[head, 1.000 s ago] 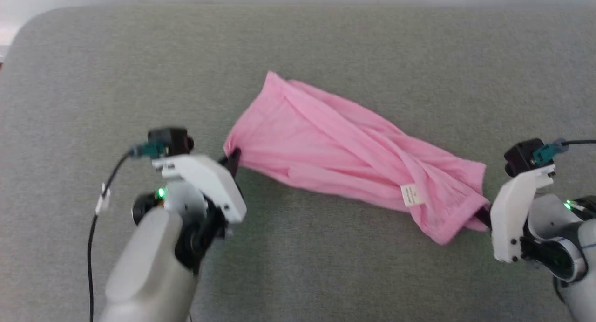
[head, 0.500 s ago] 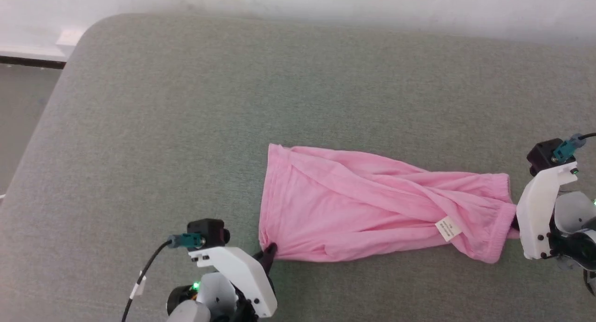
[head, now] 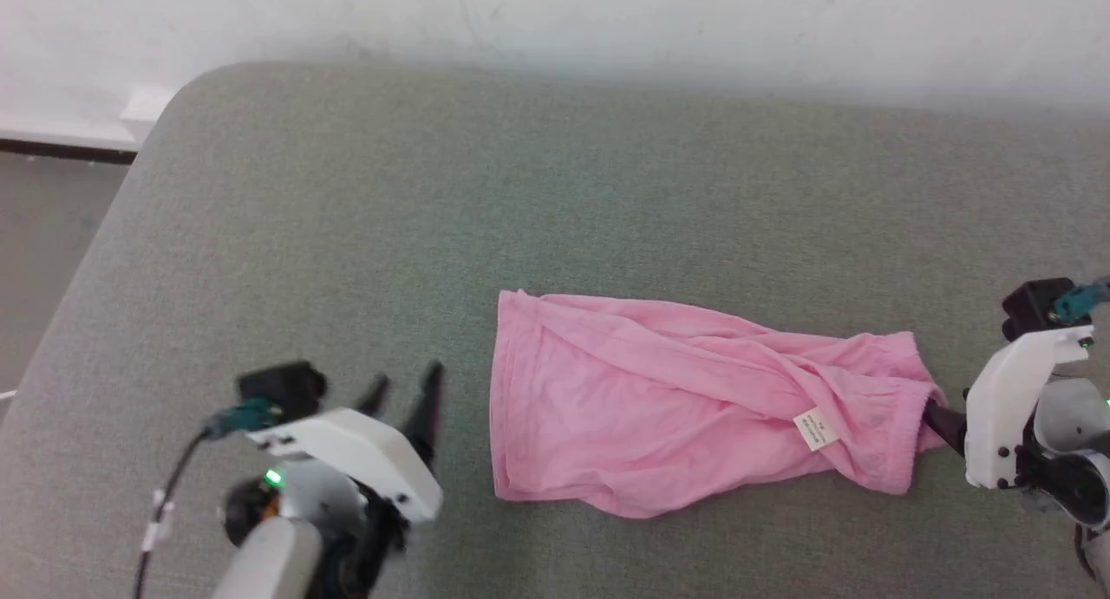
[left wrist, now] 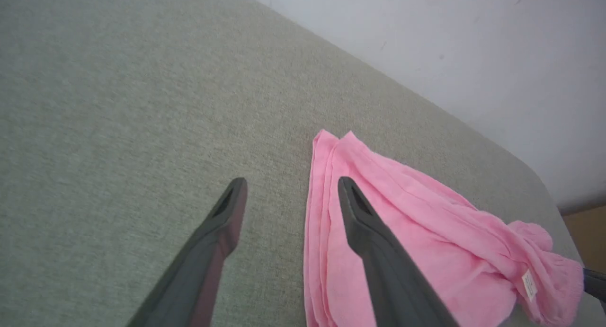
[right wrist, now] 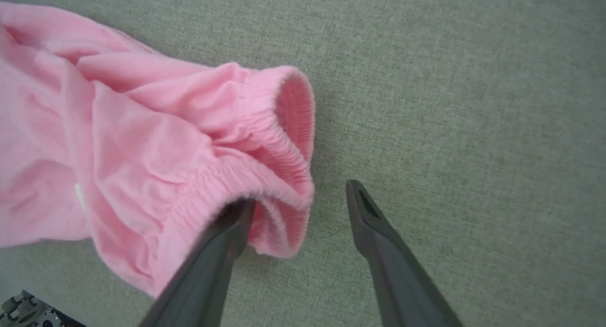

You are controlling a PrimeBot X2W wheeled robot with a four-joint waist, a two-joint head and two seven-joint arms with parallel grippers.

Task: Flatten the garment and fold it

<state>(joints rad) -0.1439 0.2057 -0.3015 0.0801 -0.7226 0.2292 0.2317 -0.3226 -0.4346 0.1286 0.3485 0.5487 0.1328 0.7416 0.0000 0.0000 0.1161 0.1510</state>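
**Pink shorts lie between two open claws**

The garment (head: 694, 417), a pair of pink shorts, lies rumpled and twisted on a grey-green cushion (head: 607, 192), stretched between the two claws. The left gripper (head: 408, 378) stands just beside its straight-edged end, fingers spread wide with nothing between them. Seen from that wrist, one finger crosses in front of the cloth's edge. At the far end the right gripper (right wrist: 299, 197) is spread wide too. One fingertip is tucked out of sight under the gathered waistband (right wrist: 284, 142), the other is over bare cushion. A small white label (head: 812, 429) shows a little in from that claw.
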